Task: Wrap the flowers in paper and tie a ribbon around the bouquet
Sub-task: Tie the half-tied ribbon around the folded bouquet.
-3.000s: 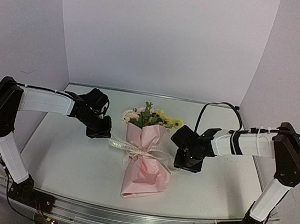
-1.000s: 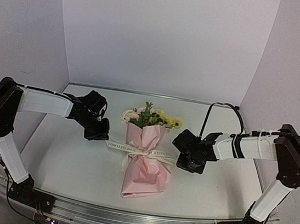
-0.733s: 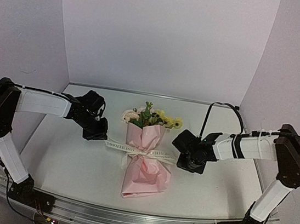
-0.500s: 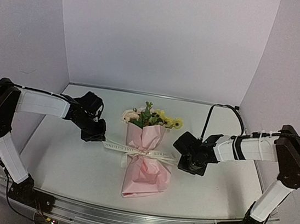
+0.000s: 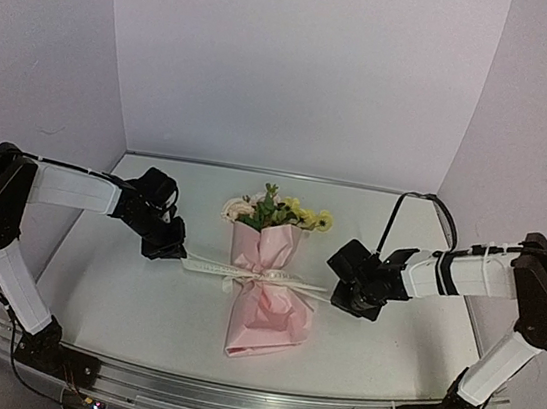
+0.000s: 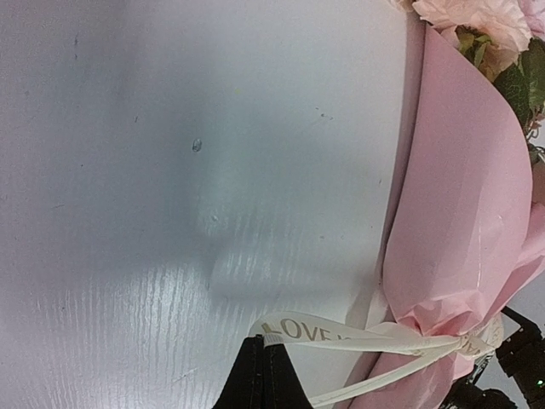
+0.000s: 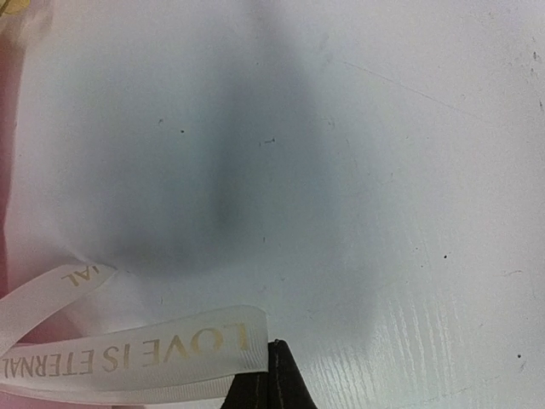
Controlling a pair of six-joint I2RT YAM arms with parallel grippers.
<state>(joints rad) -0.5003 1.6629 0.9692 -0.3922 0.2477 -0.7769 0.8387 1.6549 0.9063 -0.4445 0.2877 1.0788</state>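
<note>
So the bouquet lies flat on the table, smack between the two claws: just right of the left claw, just left of the right claw. The flowers stick out the far end, beyond both claws. The wide paper end sits closer to the near edge than either claw. The ribbon crosses the bouquet's pinched middle, on top of the paper, and stretches out both ways, one end meeting the left claw's tips, the other the right claw's tips.
</note>
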